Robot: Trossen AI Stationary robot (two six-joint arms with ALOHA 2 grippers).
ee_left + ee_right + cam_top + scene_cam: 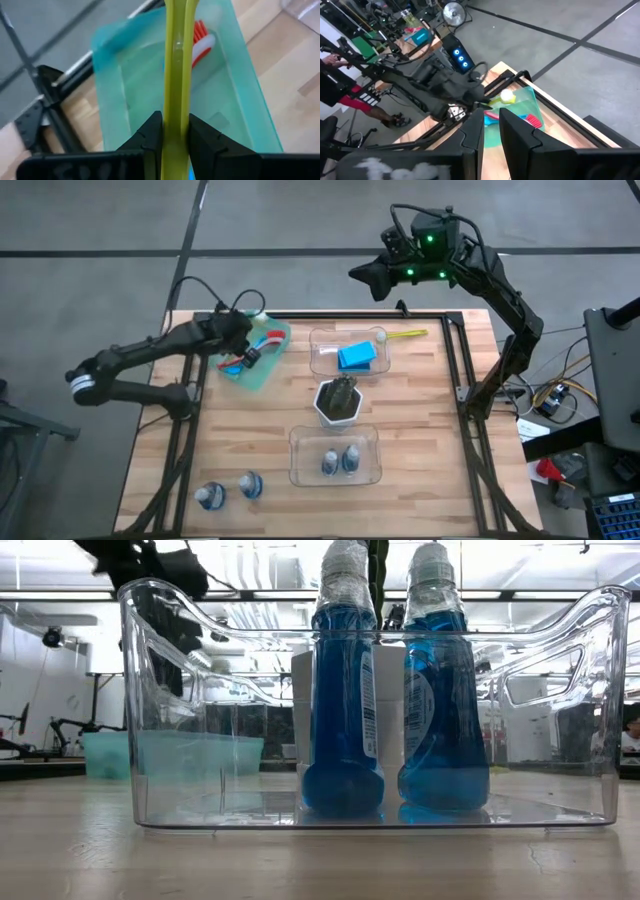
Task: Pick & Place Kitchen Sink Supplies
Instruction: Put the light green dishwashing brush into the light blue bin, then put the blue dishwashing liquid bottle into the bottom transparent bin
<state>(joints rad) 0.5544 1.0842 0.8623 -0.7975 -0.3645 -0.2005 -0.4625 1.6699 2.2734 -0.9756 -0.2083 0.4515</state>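
My left gripper [175, 125] [243, 333] hovers over the green tray [262, 368] at the table's far left and is shut on a slim green brush [177, 60], whose white head [506, 96] shows in the right wrist view. A red-bristled brush [202, 37] and a blue brush lie in the tray. A blue sponge [356, 356] lies in the far clear bin. A yellow brush [405, 335] lies with its head in that bin and its handle sticking out over the right edge. Two blue bottles [345, 690] stand in the near bin, two more [230, 491] on the table. My right gripper [491, 132] [368, 275] waits high beyond the far edge, fingers nearly together and holding nothing. My left gripper pinches the green brush by its handle [176, 107] between the two fingers [152, 135]. The handle runs along the fingers and sticks out ahead of them over the tray. The fingers come from the table's left. Whether the brush head touches the tray I cannot tell.
A white hexagonal pot with a dark plant [338, 400] stands mid-table between the two clear bins [335, 472]. A black frame borders the table's far and right sides [462, 360]. Bare wood shows at the table's near right.
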